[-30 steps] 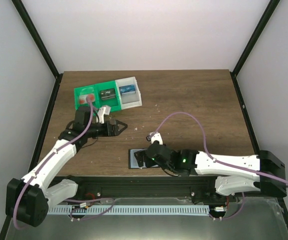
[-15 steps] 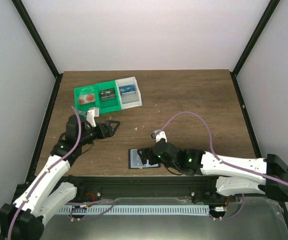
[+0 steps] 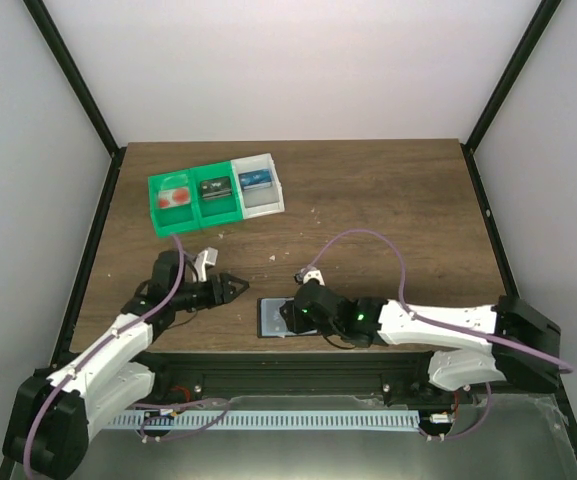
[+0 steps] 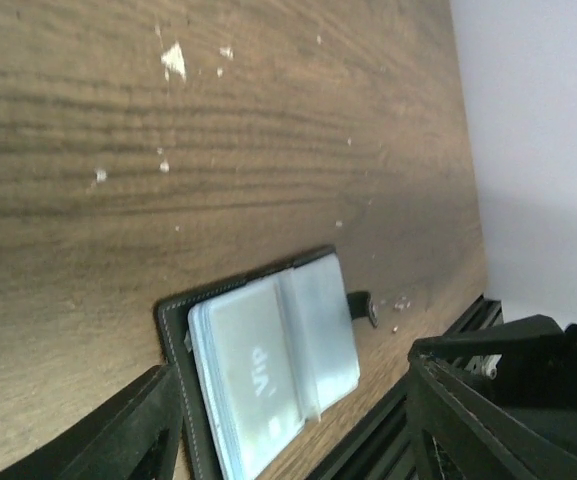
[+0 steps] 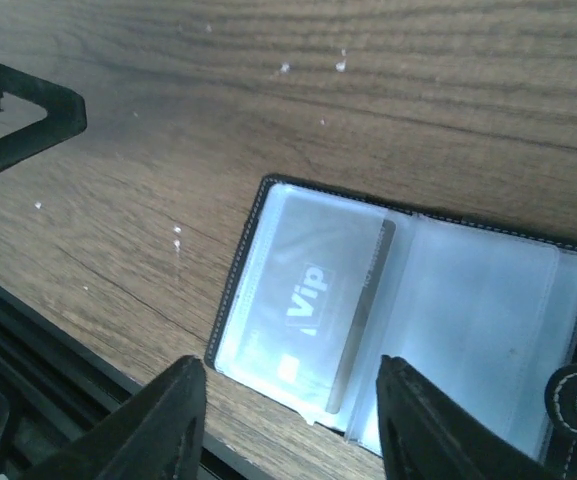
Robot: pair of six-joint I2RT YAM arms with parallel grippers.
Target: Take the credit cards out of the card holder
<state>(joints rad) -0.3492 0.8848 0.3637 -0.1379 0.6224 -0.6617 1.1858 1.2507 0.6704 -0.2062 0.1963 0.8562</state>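
The black card holder (image 3: 270, 318) lies open near the table's front edge, its blue-grey clear sleeves facing up. A pale credit card (image 5: 308, 295) printed "Vip" sits inside the left sleeve and also shows in the left wrist view, credit card (image 4: 253, 375). My right gripper (image 3: 288, 316) hovers over the card holder (image 5: 418, 300), open, with one finger on each side of the Vip sleeve and nothing held. Just left of the card holder (image 4: 173, 330), my left gripper (image 3: 238, 289) points at it, also open and empty. A red and pale card (image 3: 175, 197) lies in the tray.
A green-and-white three-compartment tray (image 3: 264, 207) stands at the back left, holding a black item (image 3: 214, 188) and a blue item (image 3: 254, 180). The black front rail (image 5: 28, 340) runs close under the card holder. One of the left gripper's fingers (image 5: 18, 125) shows at the top left of the right wrist view.
The left arm has swung from near the tray toward the front, bringing its gripper close to the card holder. Both grippers' jaws have narrowed. The right gripper stayed over the holder.
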